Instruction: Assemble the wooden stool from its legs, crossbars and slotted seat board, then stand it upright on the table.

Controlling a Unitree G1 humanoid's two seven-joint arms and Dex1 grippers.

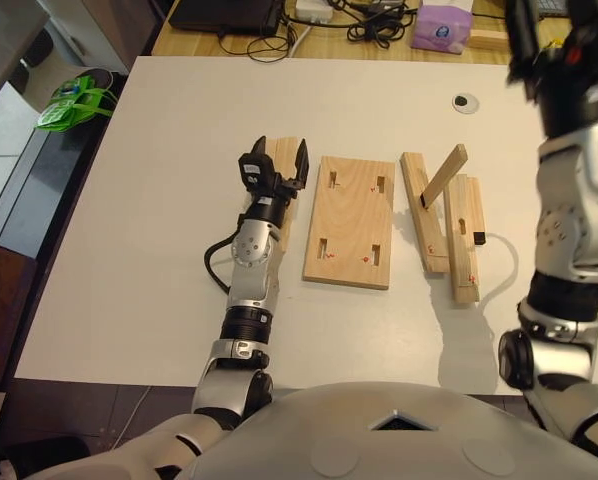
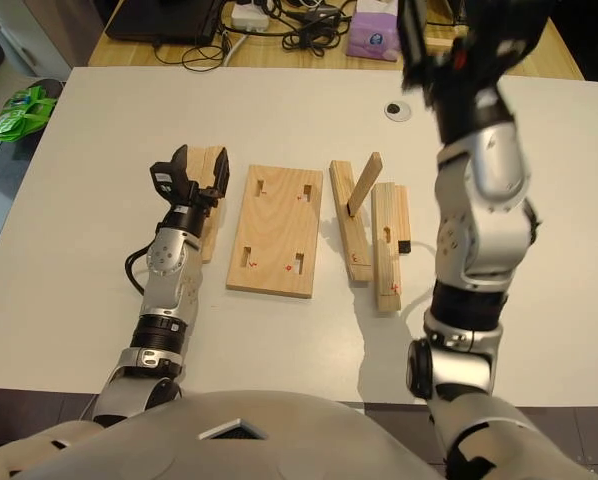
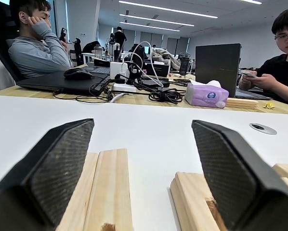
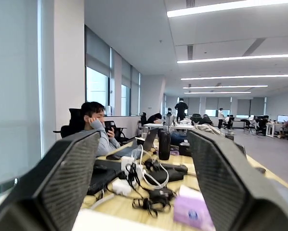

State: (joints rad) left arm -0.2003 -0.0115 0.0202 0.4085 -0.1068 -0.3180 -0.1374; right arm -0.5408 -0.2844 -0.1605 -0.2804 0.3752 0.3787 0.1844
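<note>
The desk (image 1: pixel 159 150) carries every stool part, all loose but for one short stick fitted into a bar. The seat board (image 1: pixel 350 220) lies flat in the middle, slots up. Just to its right lie two long bars (image 1: pixel 465 240), with a short stick (image 1: pixel 444 175) standing up from the slot of the left one. On the board's left lie two more bars (image 3: pixel 103 192), side by side and touching.

The left hand (image 1: pixel 280 160) sits low over those left bars, fingers wide apart and holding nothing. The right hand (image 4: pixel 144 192) is raised well above the desk, also spread and empty.

Risks, as I judge them: the left fingers span both bars, so closing may pinch two at once or shove one aside. The standing stick is seated in its bar; a nudge to either would likely move both.
</note>
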